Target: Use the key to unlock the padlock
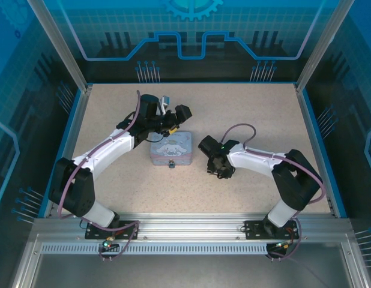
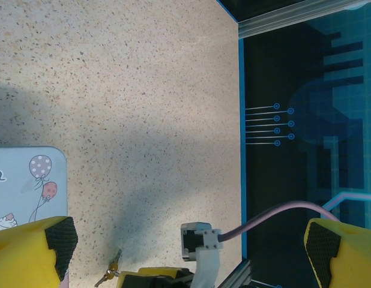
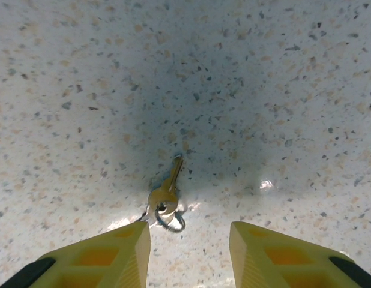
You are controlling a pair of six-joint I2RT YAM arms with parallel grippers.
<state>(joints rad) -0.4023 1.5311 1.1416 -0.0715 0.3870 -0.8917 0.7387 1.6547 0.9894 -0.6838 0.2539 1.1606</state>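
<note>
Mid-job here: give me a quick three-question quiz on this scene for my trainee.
1. True or false: the key is clamped in the right gripper.
2. The left gripper is: A wide open; B shut on nothing; C shut on the key.
3. Fill in: the padlock sits at the near side of the pastel ___.
Key: 1 false; 2 A; 3 tin.
</note>
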